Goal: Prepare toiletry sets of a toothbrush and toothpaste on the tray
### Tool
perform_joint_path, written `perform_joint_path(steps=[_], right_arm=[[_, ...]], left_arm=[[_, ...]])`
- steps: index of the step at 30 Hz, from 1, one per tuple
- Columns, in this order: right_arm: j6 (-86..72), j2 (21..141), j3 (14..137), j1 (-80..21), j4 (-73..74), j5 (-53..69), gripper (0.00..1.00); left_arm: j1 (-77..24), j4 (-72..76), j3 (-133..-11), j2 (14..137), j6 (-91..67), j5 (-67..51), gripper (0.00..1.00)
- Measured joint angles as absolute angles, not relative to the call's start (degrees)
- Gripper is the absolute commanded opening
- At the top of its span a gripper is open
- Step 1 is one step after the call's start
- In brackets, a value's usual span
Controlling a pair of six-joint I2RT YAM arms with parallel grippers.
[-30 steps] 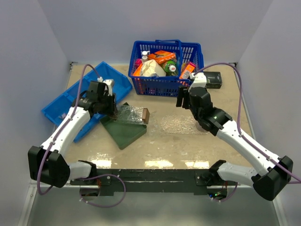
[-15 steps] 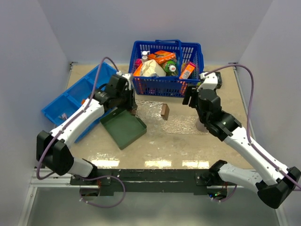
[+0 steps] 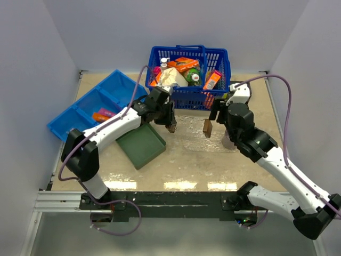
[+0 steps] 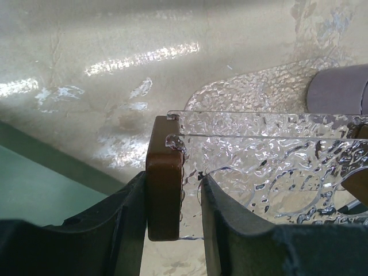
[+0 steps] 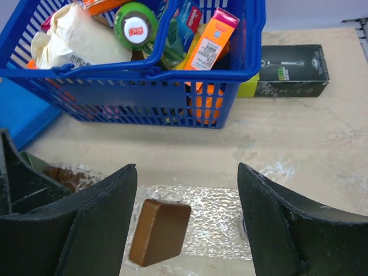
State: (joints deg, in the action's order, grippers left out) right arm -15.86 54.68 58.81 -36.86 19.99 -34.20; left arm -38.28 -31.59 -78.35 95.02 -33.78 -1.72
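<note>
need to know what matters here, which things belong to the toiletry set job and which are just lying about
For the job: clear tray, its wooden handle in the left gripper; orange and pink toothpaste tubes in the blue divided bin.
Lying about: blue basket of groceries; dark green tray; black box; purple mug.

A robotics lab test cell: plain pale walls (image 3: 37, 53) box in a beige desk (image 3: 192, 165), a white-and-black left arm (image 3: 114, 128) and right arm (image 3: 277, 160) trailing purple cables (image 3: 276, 77) are bolted to a metal rail (image 3: 176, 198), beside a blue shopping basket (image 3: 186, 98) of groceries.
</note>
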Motion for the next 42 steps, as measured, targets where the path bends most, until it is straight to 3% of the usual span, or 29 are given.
perform_joint_path(steps=[25, 42], right_arm=[[-17.56, 54.94, 56.36, -36.86, 21.41, -30.44, 0.73], [-17.98, 53.84, 55.64, -36.86, 21.45, -30.46, 0.73]], left_arm=[[-43.97, -43.59, -91.98, 108.75, -39.99, 8.54, 0.0], [-45.54, -45.08, -92.79, 110.93, -44.16, 9.21, 0.0]])
